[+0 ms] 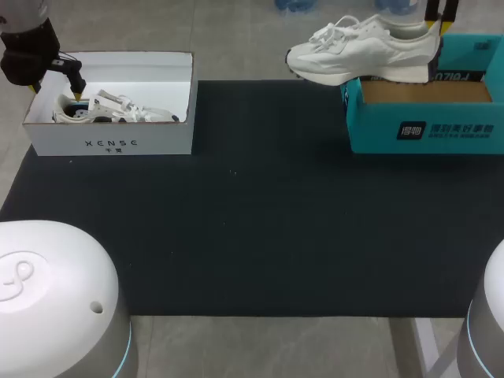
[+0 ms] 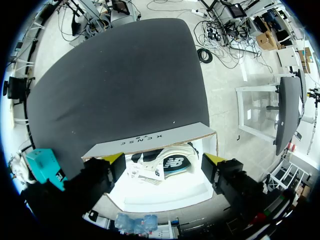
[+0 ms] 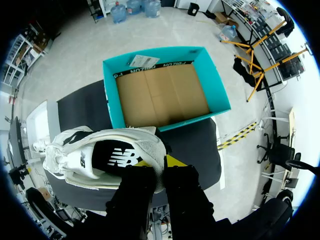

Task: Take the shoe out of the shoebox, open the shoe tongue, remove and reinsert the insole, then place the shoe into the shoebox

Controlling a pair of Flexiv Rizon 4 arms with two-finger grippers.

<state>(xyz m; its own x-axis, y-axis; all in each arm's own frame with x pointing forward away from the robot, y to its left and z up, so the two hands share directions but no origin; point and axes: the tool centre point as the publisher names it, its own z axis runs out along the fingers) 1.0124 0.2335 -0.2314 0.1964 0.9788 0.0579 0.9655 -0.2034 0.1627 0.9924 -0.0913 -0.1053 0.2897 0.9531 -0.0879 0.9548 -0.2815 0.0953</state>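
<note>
Holding the white shoe (image 1: 366,49) by the heel, right tool (image 3: 159,166) is clenched on it, sole down, above the open teal shoebox (image 1: 425,132), with the toe past the box's left wall. Left tool (image 2: 165,160) hangs released over the white shoebox (image 1: 110,143), its fingers wide either side of the second shoe (image 1: 118,110) inside. Both boxes sit at the far corners of the dark table (image 1: 260,220).

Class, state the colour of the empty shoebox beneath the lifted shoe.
Teal shoebox with a brown cardboard floor; the right wrist view shows it best.
</note>
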